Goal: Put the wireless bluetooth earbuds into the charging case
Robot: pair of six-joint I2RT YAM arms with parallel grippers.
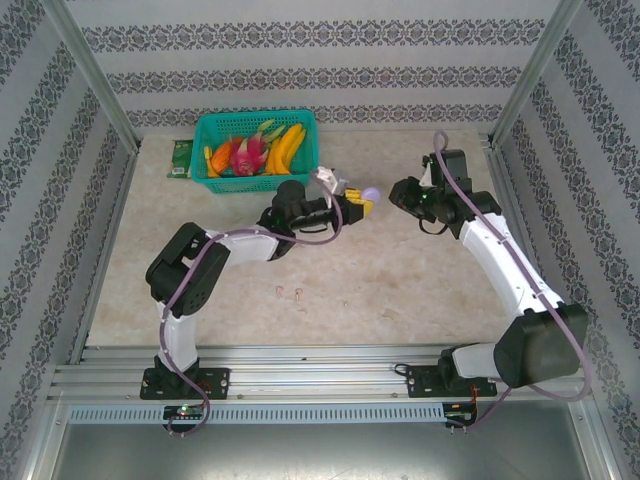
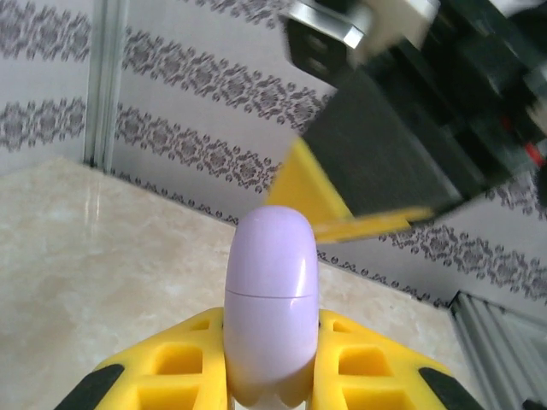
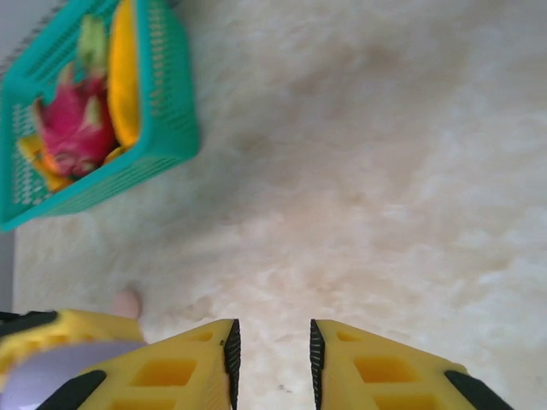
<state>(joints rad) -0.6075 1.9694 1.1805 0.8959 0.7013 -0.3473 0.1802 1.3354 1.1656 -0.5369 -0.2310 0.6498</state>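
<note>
The left gripper (image 1: 356, 207) pinches a smooth pale-purple oval charging case (image 2: 272, 299) in mid-air. The right gripper (image 3: 272, 354), just beside it, stands slightly parted and empty. Tiny pale pink earbuds (image 1: 291, 292) lie on the beige marbled tabletop (image 1: 420, 290).

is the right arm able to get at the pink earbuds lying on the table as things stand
Probably yes: the right hand is open and empty, and the earbuds lie on bare table with nothing over them. The left arm, holding the purple charging case, sits just behind them.
</note>
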